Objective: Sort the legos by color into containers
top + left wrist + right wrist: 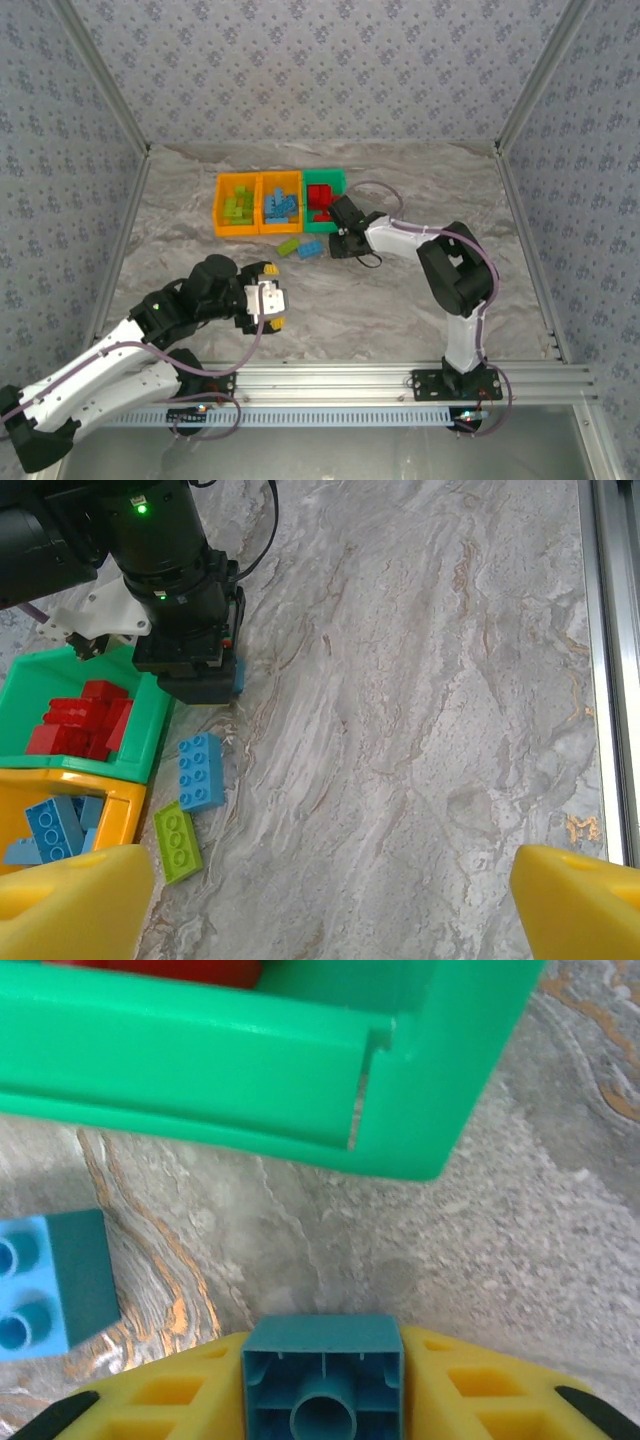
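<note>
Three bins stand in a row at the back: an orange bin (221, 207) with lime bricks, an orange bin (264, 203) with blue bricks (48, 827), and a green bin (340, 181) with red bricks (85, 720). My right gripper (322, 1385) is shut on a blue brick (322, 1345), low over the table just in front of the green bin's (250, 1070) near corner. A loose blue brick (200, 770) and a loose lime brick (177, 842) lie in front of the bins. My left gripper (330, 905) hangs open over bare table, nothing between its yellow fingertips (70, 900).
The right arm's black wrist (170, 570) stands over the green bin's (150, 745) corner. The loose blue brick (50, 1285) lies just left of the held one. Metal rails (400, 380) run along the near edge, and patterned walls close in the table.
</note>
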